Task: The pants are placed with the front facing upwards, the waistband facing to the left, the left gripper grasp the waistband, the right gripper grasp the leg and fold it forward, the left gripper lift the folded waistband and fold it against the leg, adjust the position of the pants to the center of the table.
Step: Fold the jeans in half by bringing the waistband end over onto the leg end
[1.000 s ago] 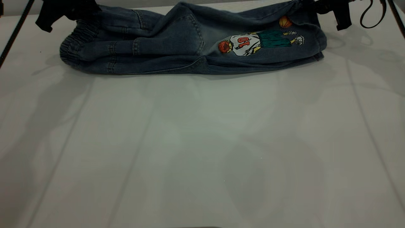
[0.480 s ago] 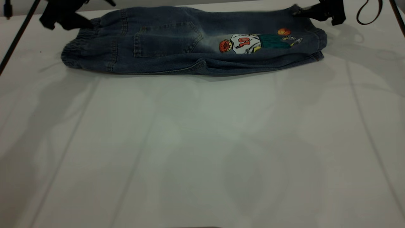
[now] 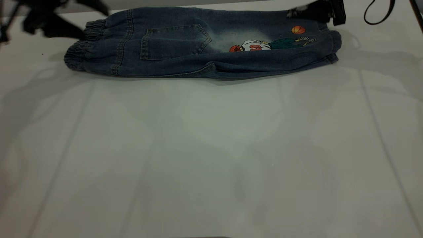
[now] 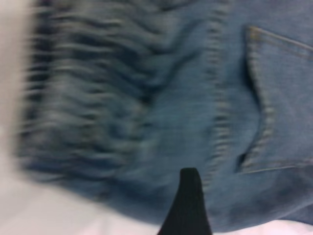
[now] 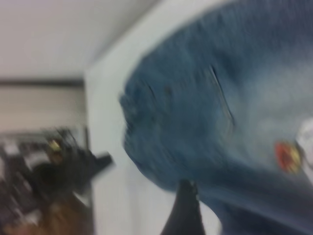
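1. The pants lie folded lengthwise along the far edge of the tabletop, with the waistband at the left.
2. The left pincer hangs just beside the waistband, apart from it; whether it is spread I cannot tell.
3. The right pincer sits at the leg hem; its grip is unclear.
4. The denim looks soft, floppy and fairly heavy; I'd pinch the thick gathered elastic.

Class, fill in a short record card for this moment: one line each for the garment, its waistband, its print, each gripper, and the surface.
garment: the pants, folded lengthwise, lying at the far side of the table
waistband: the waistband, at the left end
print: cartoon basketball print, near the right end
left gripper: the left gripper, beside the waistband, apart from it
right gripper: the right gripper, at the leg's far corner
surface: the table, white
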Robot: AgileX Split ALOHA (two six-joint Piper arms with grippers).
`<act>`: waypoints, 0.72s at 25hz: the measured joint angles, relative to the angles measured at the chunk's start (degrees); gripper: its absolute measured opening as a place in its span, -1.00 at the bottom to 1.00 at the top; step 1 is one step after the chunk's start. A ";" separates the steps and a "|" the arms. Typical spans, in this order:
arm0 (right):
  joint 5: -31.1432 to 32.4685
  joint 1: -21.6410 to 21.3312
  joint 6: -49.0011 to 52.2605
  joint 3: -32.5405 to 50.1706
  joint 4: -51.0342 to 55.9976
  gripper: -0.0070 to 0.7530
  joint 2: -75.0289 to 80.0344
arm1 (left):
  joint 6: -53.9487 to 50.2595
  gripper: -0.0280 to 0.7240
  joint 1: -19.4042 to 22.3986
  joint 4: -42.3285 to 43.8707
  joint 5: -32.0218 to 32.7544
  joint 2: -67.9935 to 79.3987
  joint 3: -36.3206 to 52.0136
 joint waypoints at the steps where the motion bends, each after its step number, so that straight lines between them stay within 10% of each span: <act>1: 0.20 0.00 0.32 0.00 -2.24 0.39 0.00 | -0.06 0.57 1.48 0.45 0.60 0.00 0.00; 18: -2.98 5.16 6.85 -0.06 -16.56 0.39 0.00 | -10.13 0.57 4.88 9.30 -0.29 3.68 -0.12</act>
